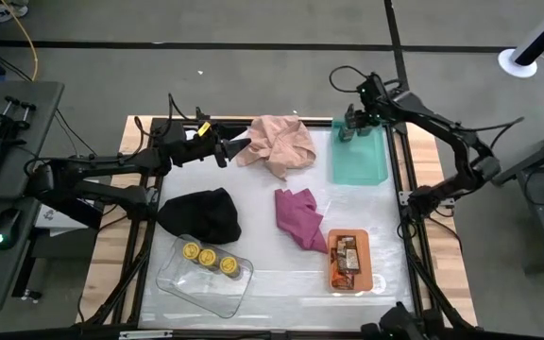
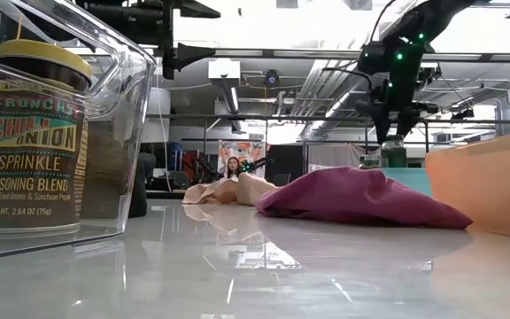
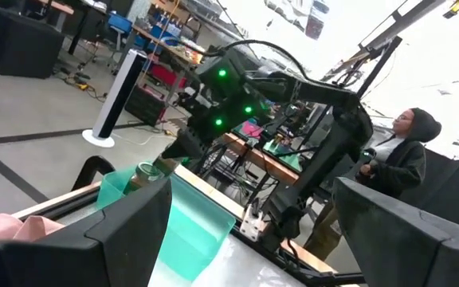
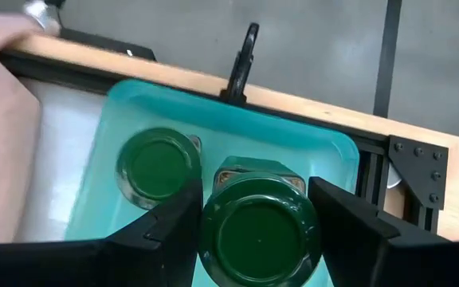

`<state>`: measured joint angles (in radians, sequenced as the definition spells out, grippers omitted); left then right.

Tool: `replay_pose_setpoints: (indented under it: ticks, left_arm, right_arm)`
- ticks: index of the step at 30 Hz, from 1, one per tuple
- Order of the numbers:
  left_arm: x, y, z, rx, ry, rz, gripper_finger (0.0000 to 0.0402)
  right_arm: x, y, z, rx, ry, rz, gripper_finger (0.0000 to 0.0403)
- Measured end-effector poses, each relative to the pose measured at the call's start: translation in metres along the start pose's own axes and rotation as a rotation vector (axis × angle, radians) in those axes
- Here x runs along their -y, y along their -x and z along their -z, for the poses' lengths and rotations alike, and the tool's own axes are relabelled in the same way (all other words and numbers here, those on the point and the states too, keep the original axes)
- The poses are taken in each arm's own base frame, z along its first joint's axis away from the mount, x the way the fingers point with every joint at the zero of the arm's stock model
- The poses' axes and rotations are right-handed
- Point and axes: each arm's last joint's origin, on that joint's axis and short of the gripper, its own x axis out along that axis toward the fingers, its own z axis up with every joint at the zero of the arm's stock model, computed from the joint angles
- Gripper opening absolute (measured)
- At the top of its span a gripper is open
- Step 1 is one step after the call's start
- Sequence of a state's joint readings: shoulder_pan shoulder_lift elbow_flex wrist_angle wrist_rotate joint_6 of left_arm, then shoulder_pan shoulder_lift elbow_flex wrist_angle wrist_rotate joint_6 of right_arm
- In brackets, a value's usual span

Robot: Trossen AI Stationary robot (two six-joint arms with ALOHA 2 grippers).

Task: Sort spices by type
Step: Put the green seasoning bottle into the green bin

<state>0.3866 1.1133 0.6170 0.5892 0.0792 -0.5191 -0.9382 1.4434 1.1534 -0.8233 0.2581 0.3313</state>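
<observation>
My right gripper (image 1: 351, 123) hangs over the far end of the teal tray (image 1: 362, 161), shut on a dark-green jar (image 4: 259, 231). A second dark-green jar (image 4: 158, 167) stands on its base in the tray beside it. Three yellow-lidded jars (image 1: 209, 257) stand in the clear tray (image 1: 179, 281). Brown-orange packets (image 1: 347, 255) lie flat in the orange tray (image 1: 366, 257). My left gripper (image 1: 242, 146) hovers open and empty next to the pink cloth (image 1: 281, 142), pointing toward the table's right. My right gripper comes from above, pointing down, and pinches the dark-green jar between its two fingers (image 4: 174, 231), just under the lid's rim (image 4: 213, 199). The jar stays upright, lid up, over the teal tray's far end. Whether its base touches the tray floor is hidden by the jar.
A black cloth (image 1: 201, 212) lies left of centre and a magenta cloth (image 1: 300, 219) in the middle. A dark frame (image 1: 399, 170) runs along the table's edges. A person (image 3: 401, 155) stands beyond the table's right side. Bare tabletop (image 1: 281, 274) lies between the clear and orange trays.
</observation>
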Motion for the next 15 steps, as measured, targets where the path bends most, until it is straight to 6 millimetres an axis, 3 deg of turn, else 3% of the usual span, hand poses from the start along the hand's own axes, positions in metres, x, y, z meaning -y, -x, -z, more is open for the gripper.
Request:
replay_pose_setpoints:
  ticks: [15]
  left_arm:
    - [0.0, 0.0, 0.0, -0.001, 0.002, -0.001, 0.033]
  right_arm:
    - [-0.005, -0.013, -0.004, -0.042, -0.042, -0.118, 0.0199]
